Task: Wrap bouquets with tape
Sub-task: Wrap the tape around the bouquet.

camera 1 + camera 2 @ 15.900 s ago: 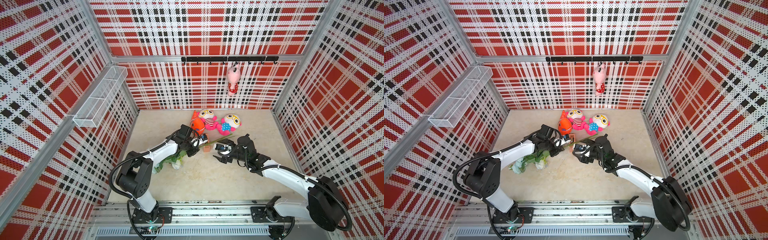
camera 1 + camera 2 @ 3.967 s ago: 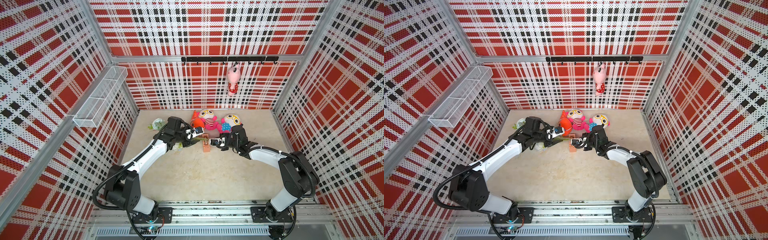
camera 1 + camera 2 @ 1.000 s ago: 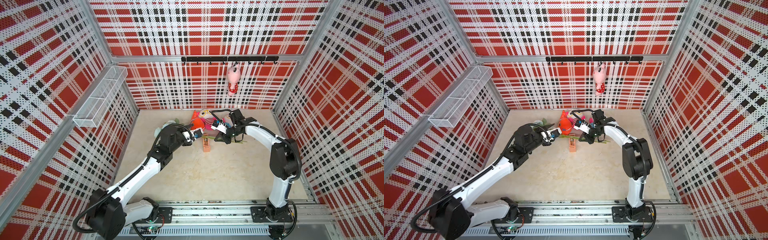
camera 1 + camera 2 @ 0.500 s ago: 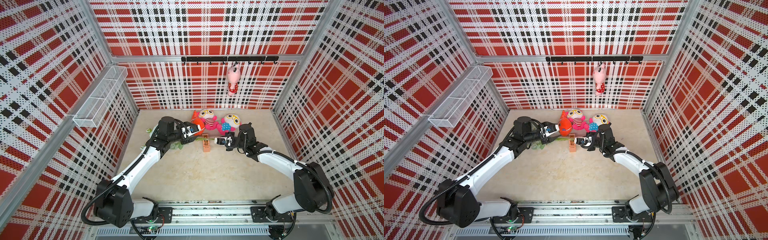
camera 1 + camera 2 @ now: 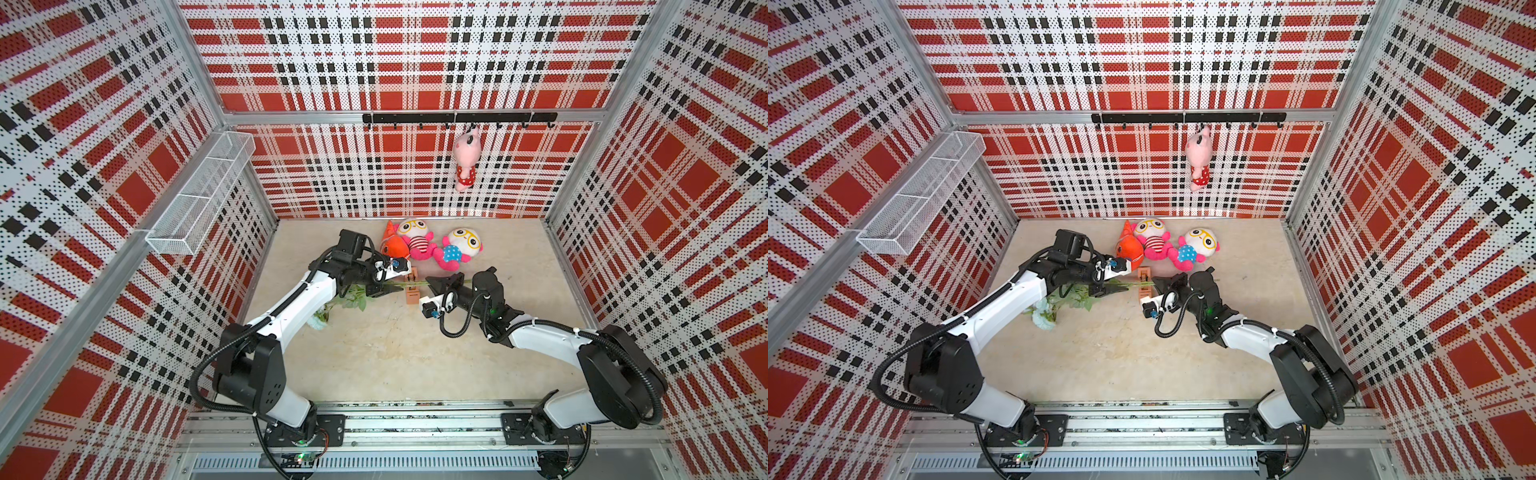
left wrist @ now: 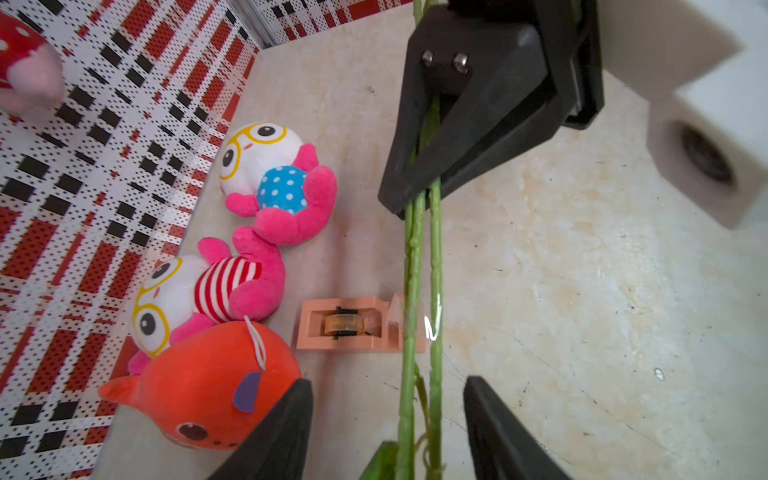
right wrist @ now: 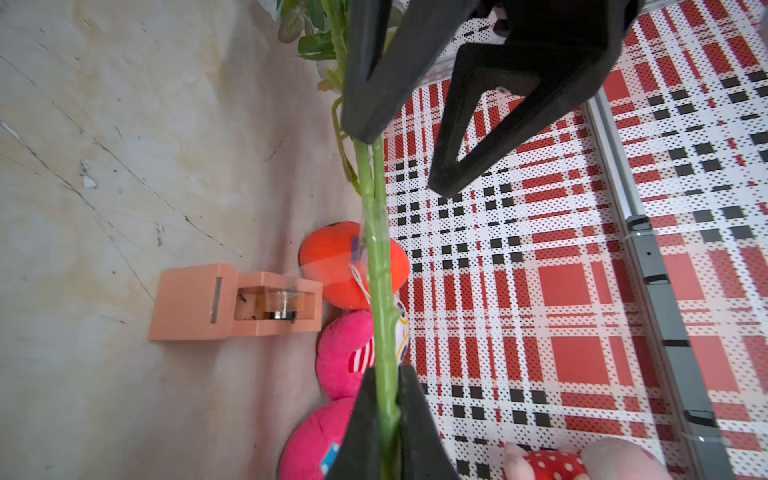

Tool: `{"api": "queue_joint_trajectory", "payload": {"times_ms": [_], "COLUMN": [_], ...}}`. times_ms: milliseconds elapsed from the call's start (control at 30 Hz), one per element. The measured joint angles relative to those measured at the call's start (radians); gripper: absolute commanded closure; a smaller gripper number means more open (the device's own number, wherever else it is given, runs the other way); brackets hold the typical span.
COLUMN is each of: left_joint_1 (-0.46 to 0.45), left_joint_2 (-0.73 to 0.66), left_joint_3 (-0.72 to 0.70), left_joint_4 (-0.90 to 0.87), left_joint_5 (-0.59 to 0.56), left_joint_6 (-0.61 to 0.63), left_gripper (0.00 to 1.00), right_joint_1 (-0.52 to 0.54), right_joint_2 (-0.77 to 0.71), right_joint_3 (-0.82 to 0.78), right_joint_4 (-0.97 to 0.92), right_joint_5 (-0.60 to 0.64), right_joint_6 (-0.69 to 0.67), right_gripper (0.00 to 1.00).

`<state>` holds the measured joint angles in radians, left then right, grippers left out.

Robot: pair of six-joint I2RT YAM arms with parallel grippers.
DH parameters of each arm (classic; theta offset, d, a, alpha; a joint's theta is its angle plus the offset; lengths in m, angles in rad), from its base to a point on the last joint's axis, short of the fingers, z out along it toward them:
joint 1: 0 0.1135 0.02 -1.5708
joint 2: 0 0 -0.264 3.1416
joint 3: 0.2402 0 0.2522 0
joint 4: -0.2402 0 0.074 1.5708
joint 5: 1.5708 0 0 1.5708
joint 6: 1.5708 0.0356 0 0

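The bouquets are one bunch whose pale flower heads [image 5: 322, 320] [image 5: 1044, 318] hang above the floor. Its thin green stems [image 6: 434, 257] [image 7: 376, 266] reach right across the tape [image 5: 412, 297] [image 5: 1144, 293], a peach dispenser [image 6: 345, 328] [image 7: 191, 303]. A clear strip runs from the dispenser to the stems. My right gripper [image 5: 432, 282] [image 5: 1158, 282] [image 7: 388, 374] is shut on the stem ends. My left gripper [image 5: 380, 289] [image 5: 1108, 289] [image 6: 387, 381] is open, its fingers standing apart on either side of the stems without pinching them.
An orange plush fish [image 5: 395, 247] and two pink dolls [image 5: 415, 241] [image 5: 457, 247] lie just behind the dispenser. Another pink plush [image 5: 465, 160] hangs from the hook rail on the back wall. A wire basket [image 5: 203, 191] juts from the left wall.
The left gripper's jaws have widened around the stems. The flower heads have swung from the back left toward the front. The right gripper has closed on the stems.
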<state>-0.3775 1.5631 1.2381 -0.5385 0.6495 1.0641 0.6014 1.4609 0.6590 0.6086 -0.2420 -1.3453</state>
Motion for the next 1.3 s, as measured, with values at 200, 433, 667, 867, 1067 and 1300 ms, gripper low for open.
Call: {"api": "queue_joint_trajectory", "payload": {"times_ms": [200,433,667,867,1067,1300], "left_joint_1": [0.0,0.013,0.015,0.015,-0.072,-0.228], "left_joint_2": [0.053,0.153,0.189,0.189,0.08,-0.128], "left_joint_3": [0.018,0.109,0.146,0.146,0.001,-0.253], "left_joint_4": [-0.059,-0.138,-0.197,-0.194,0.011,0.317], "left_joint_5": [-0.002,0.003,0.021,0.005,-0.188,-0.497], "left_joint_6": [0.023,0.061,0.094,0.076,-0.017,-0.033], "left_gripper": [0.4,0.69,1.0,1.0,1.0,1.0], "right_joint_1": [0.043,0.065,0.066,0.028,-0.159,-0.308], "right_joint_2": [0.015,0.016,0.017,-0.1,-0.251,-0.031], "right_joint_3": [-0.002,-0.006,-0.004,0.06,0.252,0.722], "right_joint_4": [0.065,0.069,0.053,-0.245,-0.447,-0.825], "right_joint_5": [0.077,0.103,0.148,0.056,-0.161,-0.255], "right_joint_6": [-0.109,-0.163,-0.121,0.216,0.796,1.19], "right_gripper": [1.0,1.0,0.59,0.0,0.0,0.0]}}
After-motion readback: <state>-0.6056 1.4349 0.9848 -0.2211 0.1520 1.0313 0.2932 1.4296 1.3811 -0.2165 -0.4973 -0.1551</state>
